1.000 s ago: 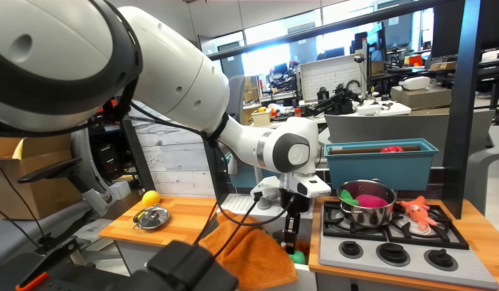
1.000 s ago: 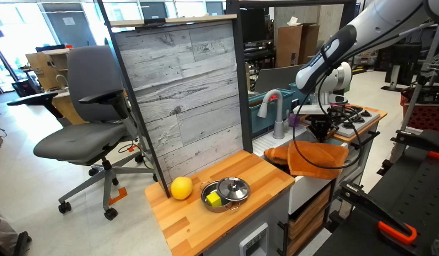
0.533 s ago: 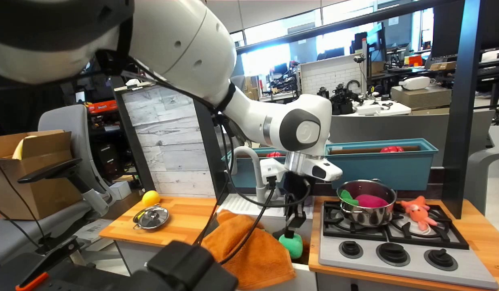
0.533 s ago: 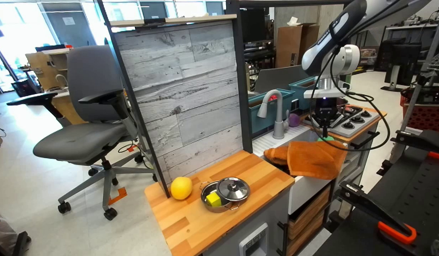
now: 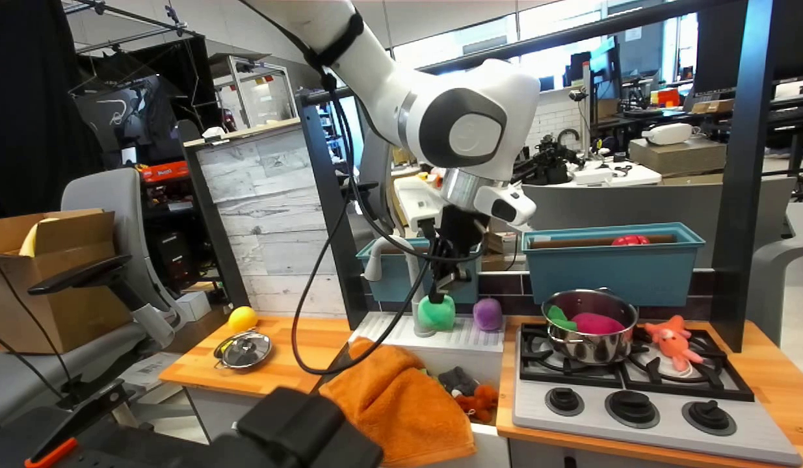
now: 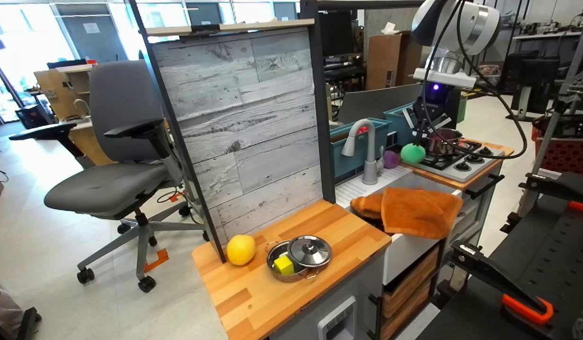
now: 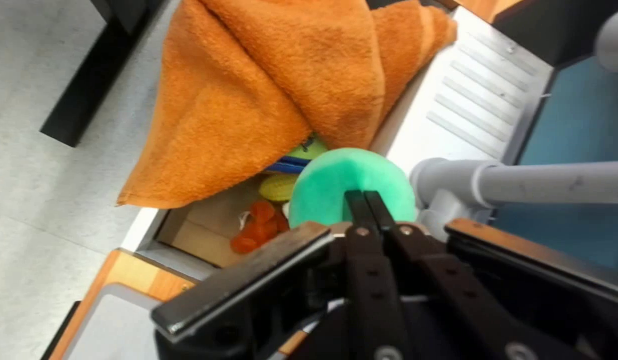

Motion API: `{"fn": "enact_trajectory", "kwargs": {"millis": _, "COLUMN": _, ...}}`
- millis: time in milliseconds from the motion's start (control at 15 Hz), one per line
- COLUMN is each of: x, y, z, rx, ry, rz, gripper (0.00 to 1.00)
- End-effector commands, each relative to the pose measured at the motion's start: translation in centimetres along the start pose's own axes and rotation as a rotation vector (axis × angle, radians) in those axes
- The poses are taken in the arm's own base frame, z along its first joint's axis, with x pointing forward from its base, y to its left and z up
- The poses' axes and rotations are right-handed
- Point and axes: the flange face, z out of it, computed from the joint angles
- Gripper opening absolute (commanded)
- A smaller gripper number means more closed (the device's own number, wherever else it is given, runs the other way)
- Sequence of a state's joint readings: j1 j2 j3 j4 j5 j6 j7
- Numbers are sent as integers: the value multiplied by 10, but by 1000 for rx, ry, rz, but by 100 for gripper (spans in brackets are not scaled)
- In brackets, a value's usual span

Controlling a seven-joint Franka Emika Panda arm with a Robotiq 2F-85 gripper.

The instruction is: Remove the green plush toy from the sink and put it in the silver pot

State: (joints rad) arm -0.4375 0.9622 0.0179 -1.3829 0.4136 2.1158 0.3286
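My gripper (image 5: 437,298) is shut on the green plush toy (image 5: 436,314), a round bright green ball, and holds it in the air. In the other views my gripper (image 6: 417,140) (image 7: 365,192) has its fingertips pressed into the top of the toy (image 6: 412,154) (image 7: 316,192). The toy is raised above the sink (image 5: 489,439), whose front is partly covered by a cloth. The silver pot (image 5: 595,350) stands on the cooktop with a magenta thing and a green thing inside. In an exterior view the pot (image 6: 443,143) is partly hidden behind the arm's cable.
The grey faucet (image 7: 549,183) is close beside the toy. An orange cloth (image 5: 401,403) drapes over the sink. A purple object (image 5: 487,314), teal bins (image 5: 612,270) and an orange plush (image 5: 673,343) are nearby. A lidded pot (image 6: 289,274) and yellow ball (image 6: 240,249) sit on the counter.
My gripper has risen out of the sink with the green plush toy, which was mostly hidden in the basin one second ago. The cloth and the pot have stayed in place.
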Motion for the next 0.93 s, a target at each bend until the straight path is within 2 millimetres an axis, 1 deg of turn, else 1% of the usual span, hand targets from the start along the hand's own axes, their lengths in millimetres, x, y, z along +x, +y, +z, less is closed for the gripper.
{"fn": "enact_trajectory", "kwargs": {"millis": 0, "x": -29, "y": 6, "z": -30, "rx": 167, "ry": 94, "rz": 8, "gripper": 0}}
{"fn": "enact_trajectory", "kwargs": {"millis": 200, "x": -36, "y": 14, "z": -49, "rx": 282, "ry": 227, "rz": 58, "gripper": 0}}
{"fn": "enact_trajectory", "kwargs": {"millis": 400, "x": -43, "y": 32, "z": -65, "rx": 375, "ry": 366, "rz": 142, "gripper": 0}}
{"fn": "enact_trajectory", "kwargs": {"millis": 533, "x": -48, "y": 44, "z": -74, "rx": 424, "ry": 455, "rz": 223, "gripper": 0}}
{"fn": "enact_trajectory", "kwargs": {"millis": 667, "x": -50, "y": 51, "z": -85, "rx": 475, "ry": 521, "rz": 325, "gripper": 0}}
{"fn": "enact_trajectory", "kwargs": {"millis": 867, "x": -47, "y": 57, "z": -97, "rx": 533, "ry": 628, "rz": 469, "gripper": 0}}
